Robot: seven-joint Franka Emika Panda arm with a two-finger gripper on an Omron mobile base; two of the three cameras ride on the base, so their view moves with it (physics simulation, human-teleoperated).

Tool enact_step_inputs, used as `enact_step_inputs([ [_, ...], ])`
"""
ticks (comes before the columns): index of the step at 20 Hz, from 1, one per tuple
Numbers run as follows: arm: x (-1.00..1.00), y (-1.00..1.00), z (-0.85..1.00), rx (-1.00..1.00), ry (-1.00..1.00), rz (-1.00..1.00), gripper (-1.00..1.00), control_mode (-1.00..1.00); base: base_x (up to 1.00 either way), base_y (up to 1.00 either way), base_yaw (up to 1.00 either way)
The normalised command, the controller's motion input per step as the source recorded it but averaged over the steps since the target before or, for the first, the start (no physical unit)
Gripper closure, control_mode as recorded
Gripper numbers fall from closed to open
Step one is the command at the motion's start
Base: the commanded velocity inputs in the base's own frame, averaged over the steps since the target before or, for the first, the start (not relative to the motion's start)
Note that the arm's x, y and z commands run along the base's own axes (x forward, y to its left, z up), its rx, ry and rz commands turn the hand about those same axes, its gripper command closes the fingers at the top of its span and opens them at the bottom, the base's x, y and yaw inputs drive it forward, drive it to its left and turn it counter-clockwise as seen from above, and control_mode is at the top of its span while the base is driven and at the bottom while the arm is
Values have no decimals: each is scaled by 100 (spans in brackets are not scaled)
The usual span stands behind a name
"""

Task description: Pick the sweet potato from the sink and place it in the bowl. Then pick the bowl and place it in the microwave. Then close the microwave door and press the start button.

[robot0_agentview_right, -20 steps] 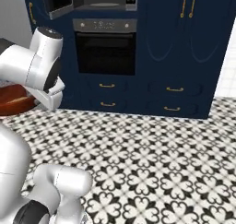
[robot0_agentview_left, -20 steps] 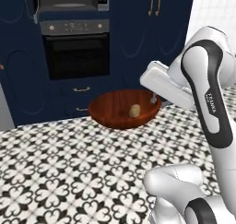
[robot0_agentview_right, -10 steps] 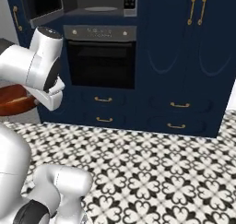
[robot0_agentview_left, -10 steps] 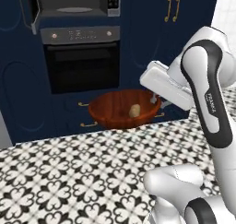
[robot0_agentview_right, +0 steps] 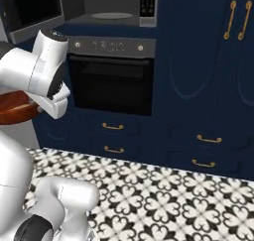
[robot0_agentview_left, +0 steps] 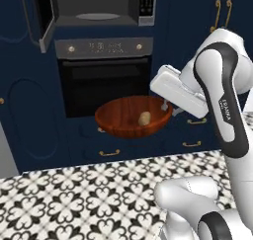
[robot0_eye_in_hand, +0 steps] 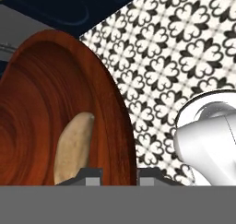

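Observation:
My gripper is shut on the right rim of the reddish-brown wooden bowl, which hangs in the air in front of the oven. In the hand view the rim runs down between the two fingertips of the gripper. The tan sweet potato lies inside the bowl, near the gripped rim, also seen as the sweet potato. Above stands the microwave, with its cavity exposed and the microwave door swung out to the left. A keypad strip is on its right. The bowl's edge peeks out behind the arm. The sink is out of view.
A black oven with knobs sits under the microwave, with navy drawers and gold handles below it. Tall navy cabinets fill the right. The floor is black-and-white patterned tile.
The whole picture has shifted: the base has driven closer to the oven and microwave, which now look larger. The arm holds the bowl in the same pose.

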Motion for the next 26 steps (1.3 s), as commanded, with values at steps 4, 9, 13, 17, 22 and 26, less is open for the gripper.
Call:
enact_step_inputs([
  [4,0,0,0,0,0,0,100,100,100,0,16],
  [9,0,0,0,0,0,0,100,100,100,0,6],
  [13,0,0,0,0,0,0,100,100,100,0,0],
  [17,0,0,0,0,0,0,100,100,74,18,-11],
  [22,0,0,0,0,0,0,100,100,22,36,-7],
  [26,0,0,0,0,0,0,100,100,34,46,0],
])
